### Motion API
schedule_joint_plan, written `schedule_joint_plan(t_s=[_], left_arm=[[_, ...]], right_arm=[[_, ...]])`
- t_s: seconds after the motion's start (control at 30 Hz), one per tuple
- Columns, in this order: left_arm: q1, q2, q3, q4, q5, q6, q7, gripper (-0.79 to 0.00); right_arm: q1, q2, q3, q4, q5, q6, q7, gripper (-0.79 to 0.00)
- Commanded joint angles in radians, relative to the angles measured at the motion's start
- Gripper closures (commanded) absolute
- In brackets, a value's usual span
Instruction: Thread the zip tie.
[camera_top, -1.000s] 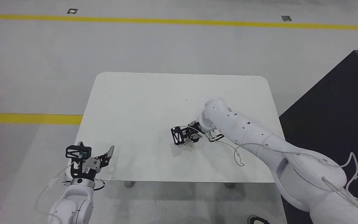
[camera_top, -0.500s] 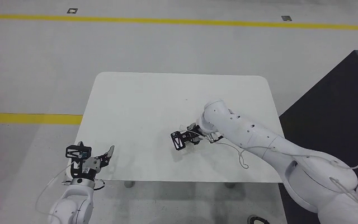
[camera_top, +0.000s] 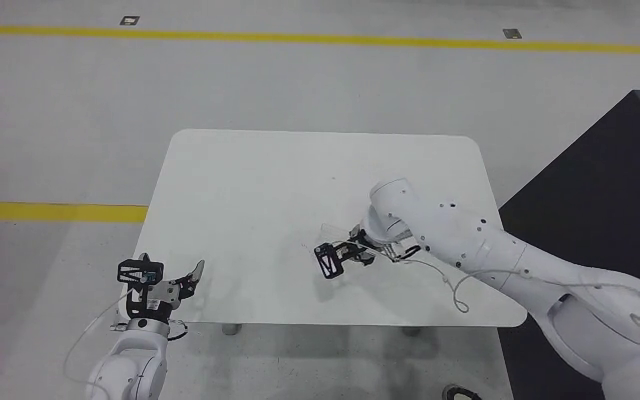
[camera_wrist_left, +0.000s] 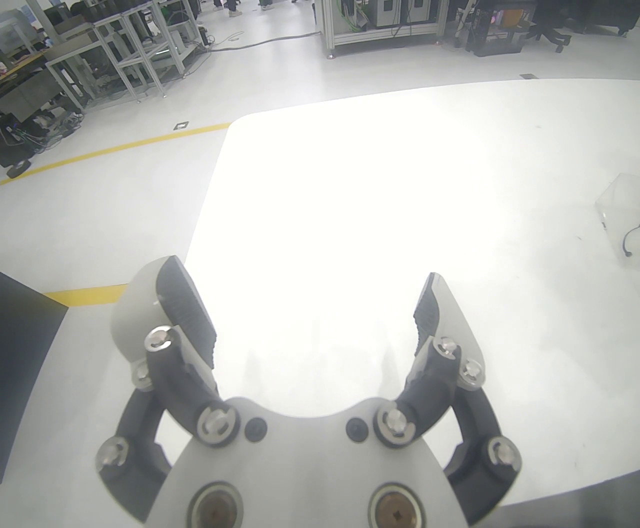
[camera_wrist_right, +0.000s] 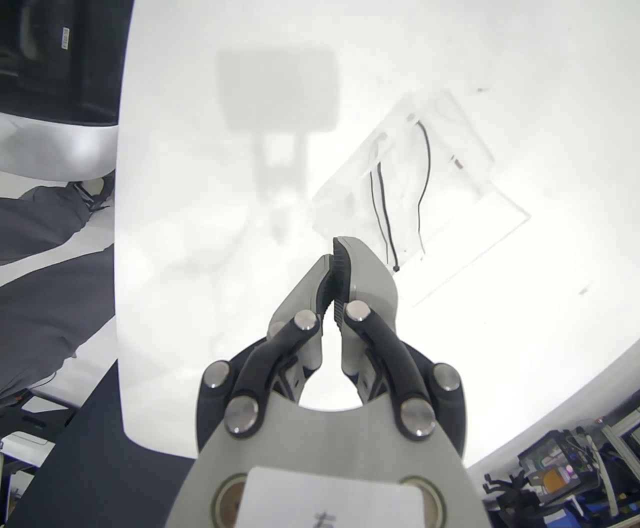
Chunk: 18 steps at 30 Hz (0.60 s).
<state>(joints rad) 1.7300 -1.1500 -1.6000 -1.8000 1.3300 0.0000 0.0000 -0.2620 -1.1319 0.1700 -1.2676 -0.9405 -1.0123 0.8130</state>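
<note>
Two black zip ties (camera_wrist_right: 386, 220) lie inside a flat clear bag (camera_wrist_right: 460, 200) above the white table (camera_top: 300, 180). My right gripper (camera_wrist_right: 336, 247) is shut, its tips at the bag's near edge and seemingly pinching it. In the top view this gripper (camera_top: 330, 258) hangs over the table's front middle. The left wrist view catches the bag (camera_wrist_left: 617, 210) at its edge, tilted up, with a zip tie end poking down. My left gripper (camera_wrist_left: 300, 272) is open and holds nothing, hovering at the table's front left corner (camera_top: 168, 272).
The table's front edge (camera_top: 330, 322) runs close below the right gripper. A dark panel (camera_top: 590, 180) stands off the table's right side. A person's dark trouser leg (camera_wrist_right: 50, 280) is beside the table in the right wrist view.
My right gripper has shifted toward the table's front edge and slightly right, staying shut. The left arm has not moved.
</note>
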Motion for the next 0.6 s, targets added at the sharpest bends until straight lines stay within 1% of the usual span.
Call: schedule_joint_plan(t_s=[0.0, 0.23, 0.33, 0.4, 0.57], left_arm=[[0.0, 0.0, 0.0, 0.0, 0.0, 0.0, 0.0, -0.785], [0.0, 0.0, 0.0, 0.0, 0.0, 0.0, 0.0, -0.785], [0.0, 0.0, 0.0, 0.0, 0.0, 0.0, 0.0, -0.785], [0.0, 0.0, 0.0, 0.0, 0.0, 0.0, 0.0, -0.785], [0.0, 0.0, 0.0, 0.0, 0.0, 0.0, 0.0, -0.785]], right_arm=[[-0.005, 0.009, 0.0, -0.019, -0.009, 0.0, -0.005, 0.0], [0.035, 0.033, 0.0, -0.071, 0.032, 0.0, -0.008, 0.0], [0.048, 0.033, 0.0, -0.044, 0.022, 0.0, -0.042, 0.0], [0.05, 0.026, 0.0, -0.036, -0.009, 0.0, -0.08, 0.0], [0.032, 0.005, 0.0, 0.0, -0.176, 0.0, -0.237, 0.0]])
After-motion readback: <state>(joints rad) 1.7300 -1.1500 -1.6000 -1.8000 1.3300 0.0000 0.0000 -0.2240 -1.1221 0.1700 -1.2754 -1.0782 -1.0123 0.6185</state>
